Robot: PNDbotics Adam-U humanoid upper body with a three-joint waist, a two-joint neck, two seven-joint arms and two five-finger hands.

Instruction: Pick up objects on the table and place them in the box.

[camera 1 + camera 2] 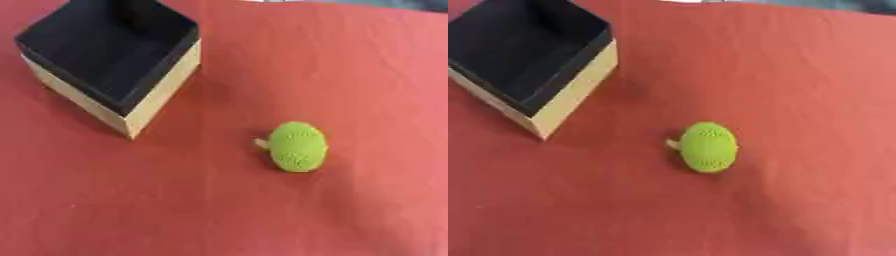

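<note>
Nearest, a little right of centre at about 4 o'clock from the middle of the red cloth-covered table (367,75), lies a small lime-green oval object with a dimpled face and a short pale stub on its left side (297,146). It stands alone, well apart from everything else. It looks light and rigid, likely plastic or rubbery, and its rounded shape may roll or slip under a pinch. The best hold is probably across its narrow width, fingers on one flank and thumb on the other, clear of the stub, which looks too small to grasp.

Farther off, at 10 o'clock, sits the open square box with pale tan outer walls and a black lining (162,97), turned corner-on; its inside appears empty.

Neither hand shows in either view, so how open they are cannot be told.
</note>
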